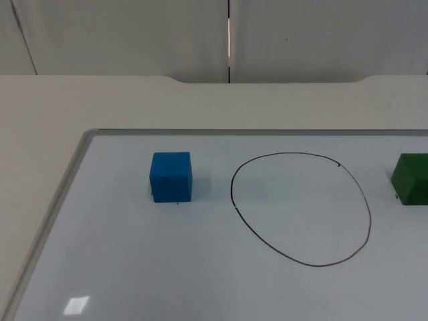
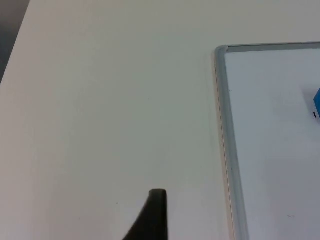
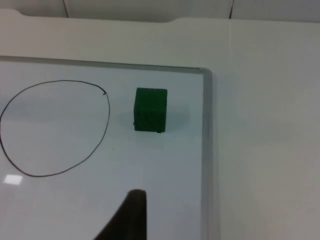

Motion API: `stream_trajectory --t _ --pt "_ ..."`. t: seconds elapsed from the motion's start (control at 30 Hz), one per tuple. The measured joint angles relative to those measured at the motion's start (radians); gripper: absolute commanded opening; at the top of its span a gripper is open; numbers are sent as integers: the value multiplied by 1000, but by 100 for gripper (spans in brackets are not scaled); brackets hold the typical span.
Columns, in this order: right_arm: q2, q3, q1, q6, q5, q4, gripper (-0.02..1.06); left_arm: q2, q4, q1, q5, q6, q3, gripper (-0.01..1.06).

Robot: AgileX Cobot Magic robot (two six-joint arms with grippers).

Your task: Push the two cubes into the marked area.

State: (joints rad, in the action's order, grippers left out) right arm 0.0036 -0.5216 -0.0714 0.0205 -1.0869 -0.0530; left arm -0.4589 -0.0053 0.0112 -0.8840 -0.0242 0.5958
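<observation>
A blue cube [image 1: 170, 177] stands on the whiteboard, left of a hand-drawn black oval [image 1: 301, 208] and outside it. Right of the oval, also outside it, stands a green cube [image 1: 411, 178], cut by the picture's edge. In the right wrist view the green cube [image 3: 150, 110] sits between the oval [image 3: 55, 127] and the board's frame. My right gripper [image 3: 132, 212] hovers over the board short of that cube, apart from it. My left gripper [image 2: 155, 215] hangs over bare table outside the board's frame, far from the blue cube [image 2: 317, 102].
The whiteboard's grey metal frame [image 1: 80, 150] runs along its left and far sides, and its corner [image 2: 222, 50] lies beyond the left gripper. The right frame edge [image 3: 206, 150] passes close to the green cube. The beige table [image 1: 40, 114] ends at the grey partition wall [image 1: 134, 33].
</observation>
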Motion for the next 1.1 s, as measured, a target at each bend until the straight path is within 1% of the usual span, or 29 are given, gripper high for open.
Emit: stream_trajectory --t 0.07,0.1,0.13,0.17,0.2,0.3,0.33,0.37,0.43,0.47,0.6,0.7,0.83,0.93,0.97,1.1 --pt "0 0 0 0 0 0 105 -45 -2 0 16 0 10 57" --pt "0 0 0 0 0 0 105 -63 -2 0 28 0 12 52" --pt "0 0 0 0 0 0 105 -63 -2 0 28 0 12 39" --pt "0 0 0 0 0 0 105 -81 -4 0 41 0 14 39" --pt "0 0 0 0 0 0 105 -103 -4 0 55 0 14 29" --pt "0 0 0 0 0 0 105 -148 -6 0 80 0 14 7" --pt "0 0 0 0 0 0 105 -168 -6 0 96 0 14 7" --pt "0 0 0 0 0 0 105 -206 -6 0 118 0 14 0" --pt "0 0 0 0 0 0 105 -262 -10 0 152 0 14 0" --pt "0 0 0 0 0 0 105 -262 -10 0 152 0 14 0" --pt "0 0 0 0 0 0 105 -378 -42 0 194 0 14 0" --pt "0 0 0 0 0 0 105 -443 -60 0 198 -2 14 0" --pt "0 0 0 0 0 0 105 -520 -112 0 212 -42 14 0" --pt "0 0 0 0 0 0 105 -592 -230 0 219 -134 14 0" --pt "0 0 0 0 0 0 105 -592 -230 0 219 -134 14 0" --pt "0 0 0 0 0 0 105 -672 -384 0 227 -238 15 0"
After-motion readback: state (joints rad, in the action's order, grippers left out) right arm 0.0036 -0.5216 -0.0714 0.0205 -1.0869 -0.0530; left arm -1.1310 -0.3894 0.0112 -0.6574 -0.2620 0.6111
